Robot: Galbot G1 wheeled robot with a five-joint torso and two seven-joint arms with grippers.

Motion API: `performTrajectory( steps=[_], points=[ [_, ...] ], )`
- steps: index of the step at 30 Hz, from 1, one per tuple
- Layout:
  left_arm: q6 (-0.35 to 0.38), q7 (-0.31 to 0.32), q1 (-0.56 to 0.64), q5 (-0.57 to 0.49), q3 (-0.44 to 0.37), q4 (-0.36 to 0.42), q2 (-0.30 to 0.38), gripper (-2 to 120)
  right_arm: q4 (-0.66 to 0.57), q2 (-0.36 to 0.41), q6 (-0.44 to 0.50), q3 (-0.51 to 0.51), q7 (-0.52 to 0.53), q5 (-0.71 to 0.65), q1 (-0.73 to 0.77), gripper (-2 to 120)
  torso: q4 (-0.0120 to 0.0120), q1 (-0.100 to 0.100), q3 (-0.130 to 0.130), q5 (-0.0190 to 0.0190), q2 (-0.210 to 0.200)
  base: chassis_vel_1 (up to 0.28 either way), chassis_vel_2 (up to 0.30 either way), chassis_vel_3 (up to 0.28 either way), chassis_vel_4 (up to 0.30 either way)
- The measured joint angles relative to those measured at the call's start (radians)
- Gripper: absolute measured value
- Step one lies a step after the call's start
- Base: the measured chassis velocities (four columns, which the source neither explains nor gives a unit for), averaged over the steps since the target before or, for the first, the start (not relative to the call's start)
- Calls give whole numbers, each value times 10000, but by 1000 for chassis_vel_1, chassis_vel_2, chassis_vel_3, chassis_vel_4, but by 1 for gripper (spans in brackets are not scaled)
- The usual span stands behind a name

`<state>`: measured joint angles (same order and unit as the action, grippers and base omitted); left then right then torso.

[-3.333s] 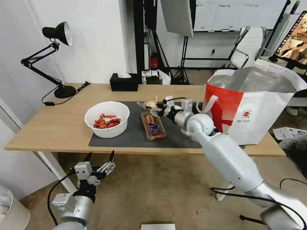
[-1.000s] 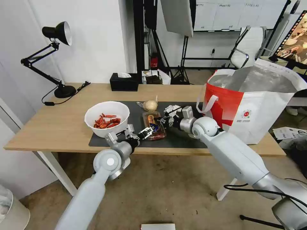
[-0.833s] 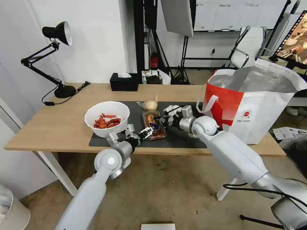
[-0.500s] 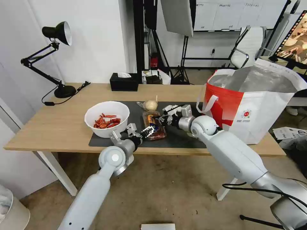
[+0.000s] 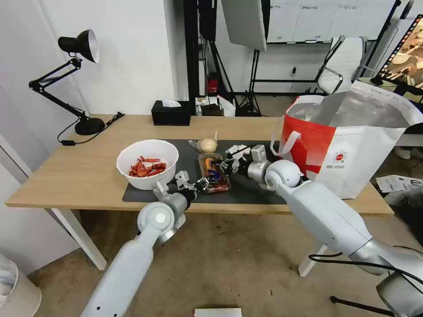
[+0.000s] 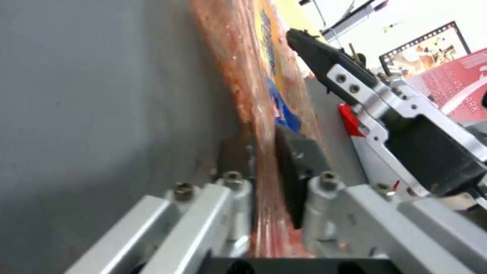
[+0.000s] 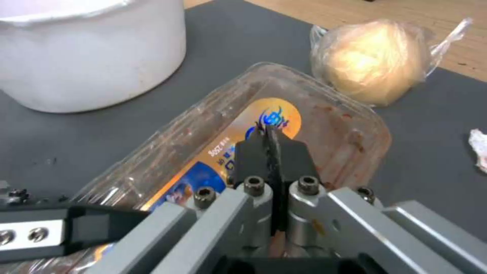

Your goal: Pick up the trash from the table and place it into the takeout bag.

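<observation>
- Left gripper (image 6: 264, 160) pinched a rim of the clear tray (image 5: 212, 172); right gripper was shut over its label.
- Bowl (image 5: 147, 164), bagged lump (image 7: 373, 61) and tissue (image 7: 479, 146) lay beyond the fingers, unbagged.
- Takeout bag (image 5: 348, 149) stood apart.

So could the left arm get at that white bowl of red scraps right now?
Probably not straight away. The bowl sits open beside it with nothing between, but the left end effector is clamped on the plastic tray's rim and would have to let go first.
</observation>
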<state>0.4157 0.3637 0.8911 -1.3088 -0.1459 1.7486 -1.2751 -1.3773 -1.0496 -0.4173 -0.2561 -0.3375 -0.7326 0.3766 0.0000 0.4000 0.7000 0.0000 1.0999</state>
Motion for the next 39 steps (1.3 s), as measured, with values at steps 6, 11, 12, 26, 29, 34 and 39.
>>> performTrajectory(
  steps=[6,11,12,26,29,34,39],
  points=[
    [-24,-19,1,11,-6,157,42,0,-682,184,951,493,1169,-1133,530,0,-1,0,0,0,0,0,0,0,0],
    [-159,-96,27,52,-35,510,51,0,-1848,264,2705,1454,3122,-2061,1910,10,4,1,-1,1,0,0,0,0,0],
    [-191,-171,25,119,-46,627,65,0,-2282,386,2964,1846,3297,-1940,2470,17,3,0,-2,1,1,0,0,0,0],
    [-535,-713,-1634,451,91,1298,376,0,-6766,1299,3255,5898,3981,698,9048,67,-1,-3,-3,1,3,0,0,0,0],
    [-691,-921,-2385,671,418,1060,372,0,-7090,1213,3089,6515,3932,1162,9824,76,-1,-3,-1,0,2,0,0,0,0],
    [-1140,-1132,-4639,1059,1835,69,-41,0,-7484,903,2387,7554,3906,2160,11058,96,1,-1,-1,2,2,0,0,0,0],
    [-1625,-1308,-6439,1979,3362,-1642,-867,0,-7714,437,2047,8054,3903,2643,11929,100,-4,1,1,5,1,0,0,0,0]
  ],
)
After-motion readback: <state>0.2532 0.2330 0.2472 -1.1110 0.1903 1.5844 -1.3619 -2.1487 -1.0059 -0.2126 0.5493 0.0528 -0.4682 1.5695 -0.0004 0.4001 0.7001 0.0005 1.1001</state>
